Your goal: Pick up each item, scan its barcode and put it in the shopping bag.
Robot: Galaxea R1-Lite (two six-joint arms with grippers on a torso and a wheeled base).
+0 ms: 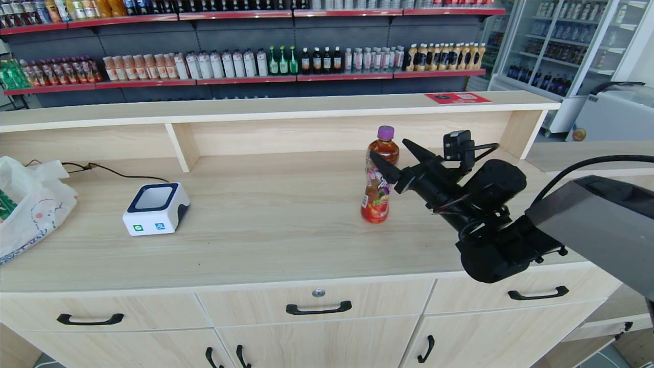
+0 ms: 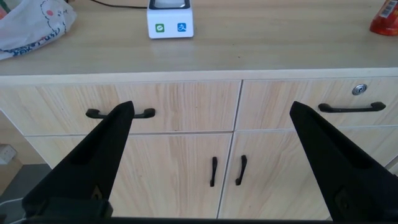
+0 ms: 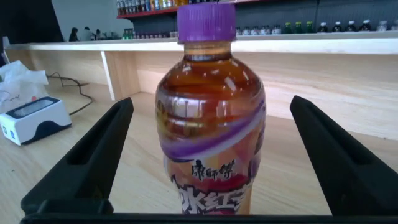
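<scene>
a purple-capped bottle (image 1: 379, 176) of reddish-brown drink stands upright on the pale wooden counter (image 1: 265, 235), right of its middle and well apart from the other goods; the right gripper (image 1: 387, 147) hangs at the height of the bottle's upper half with its black fingers (image 3: 93, 162) spread wide, one on each side, and the right wrist view shows a gap between each finger and the bottle, so nothing is grasped; to the left on the same counter sits the white barcode scanner (image 1: 156, 208), its dark window facing up, with a black cable (image 1: 102, 168) trailing behind it; further left, at the counter's end, lies the white shopping bag (image 1: 28, 204), slumped and partly open; the left gripper (image 2: 208, 118) hangs low in front of the cabinet doors (image 2: 224, 171) below the counter, fingers released and holding nothing; drawers with black handles (image 1: 318, 308) run under the counter's edge; a raised ledge (image 1: 306, 106) carries a red card (image 1: 457, 97); shelves of bottled drinks (image 1: 245, 64) line the wall behind.
</scene>
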